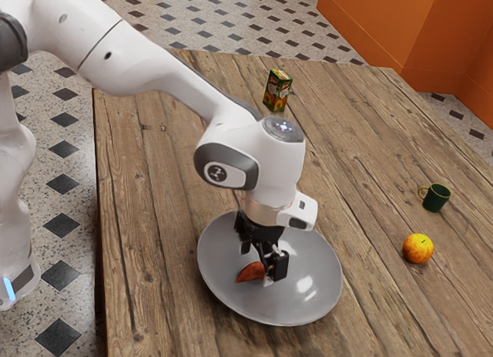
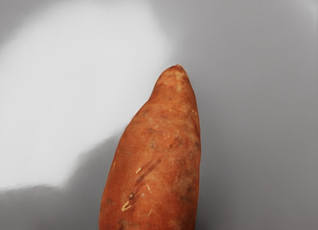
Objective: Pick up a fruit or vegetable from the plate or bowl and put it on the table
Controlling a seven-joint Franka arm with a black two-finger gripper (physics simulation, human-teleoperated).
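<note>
Low inside the grey plate (image 1: 223,295), my black gripper (image 1: 266,275) points down at an orange-brown sweet potato (image 1: 248,273). One end of the sweet potato sticks out beside the gripper toward the exterior view's left; the rest is hidden behind the gripper. From the hand's camera, the sweet potato (image 2: 156,160) runs up from the lower edge to a narrow tip, over the shiny grey surface of the plate (image 2: 258,115). Whether the gripper holds it cannot be told.
On the wooden table (image 1: 370,164), a yellow-red apple (image 1: 418,248) and a dark green mug (image 1: 436,197) stand off the plate toward the exterior view's right. A small green and yellow carton (image 1: 278,91) stands near the table's far edge.
</note>
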